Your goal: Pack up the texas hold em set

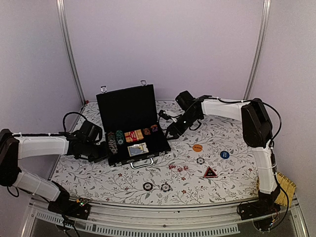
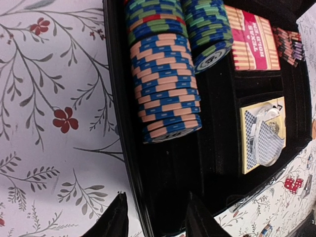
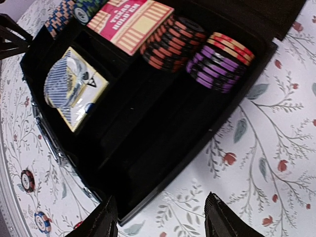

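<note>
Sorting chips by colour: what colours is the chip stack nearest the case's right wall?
Purple and black chip stack, red-and-orange chip on top; clearest in the right wrist view.

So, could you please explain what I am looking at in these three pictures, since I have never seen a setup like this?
These are two robot arms bolted at the near edge of a table. The overhead picture shows both reaching toward an open black case on a floral tablecloth. The other two pictures come from cameras on the wrists. The left gripper and the right gripper are both open and hold nothing; each straddles an edge of the case. Inside are stacks of chips, a red card box and a deck of cards. Still loose on the cloth: red dice, an orange disc, a blue disc, a triangle and a few chips.
</note>
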`<state>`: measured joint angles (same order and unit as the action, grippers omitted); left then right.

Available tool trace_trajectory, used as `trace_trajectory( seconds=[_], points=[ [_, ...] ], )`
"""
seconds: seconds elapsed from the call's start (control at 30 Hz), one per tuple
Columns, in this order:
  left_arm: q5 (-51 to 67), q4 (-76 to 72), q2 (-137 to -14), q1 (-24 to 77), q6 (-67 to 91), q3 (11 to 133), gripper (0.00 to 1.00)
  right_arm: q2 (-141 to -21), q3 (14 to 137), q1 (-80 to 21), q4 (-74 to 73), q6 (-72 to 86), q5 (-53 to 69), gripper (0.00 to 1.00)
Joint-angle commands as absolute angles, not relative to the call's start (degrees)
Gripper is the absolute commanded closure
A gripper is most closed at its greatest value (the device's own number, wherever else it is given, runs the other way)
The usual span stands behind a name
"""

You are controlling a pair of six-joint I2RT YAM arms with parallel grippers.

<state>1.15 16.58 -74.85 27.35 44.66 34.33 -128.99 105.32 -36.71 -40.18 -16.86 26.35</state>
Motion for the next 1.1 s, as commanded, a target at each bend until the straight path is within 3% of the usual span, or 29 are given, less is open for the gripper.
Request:
trace_trajectory(
  seconds=[0.0, 0.17, 0.43, 0.53, 0.6, 1.07],
  points=[
    [1.4, 15.0, -76.5, 27.1, 44.8, 33.8, 0.6, -130.7, 105.7, -37.2, -39.7, -15.3, 32.4, 0.39],
    [0.8, 14.3, -78.2, 27.2, 44.2, 33.6, 0.61, -133.7, 108.3, -37.2, -40.1, -13.6, 32.9, 0.42],
    [1.2, 10.2, -82.5, 28.9, 42.1, 34.4, 0.73, -138.9, 110.8, -37.2, -41.8, -12.5, 32.8, 0.67],
    [-1.6, 12.1, -85.7, 32.0, 40.4, 37.8, 0.81, -138.1, 109.0, -37.2, -41.7, -12.5, 33.7, 0.85],
    [-2.0, 12.8, -88.3, 33.6, 39.6, 40.0, 0.85, -137.2, 107.3, -37.3, -41.5, -12.6, 34.0, 0.92],
    [-2.8, 11.0, -100.3, 41.9, 38.5, 51.2, 0.89, -124.1, 90.9, -37.2, -39.8, -14.3, 32.8, 0.97]
  ],
)
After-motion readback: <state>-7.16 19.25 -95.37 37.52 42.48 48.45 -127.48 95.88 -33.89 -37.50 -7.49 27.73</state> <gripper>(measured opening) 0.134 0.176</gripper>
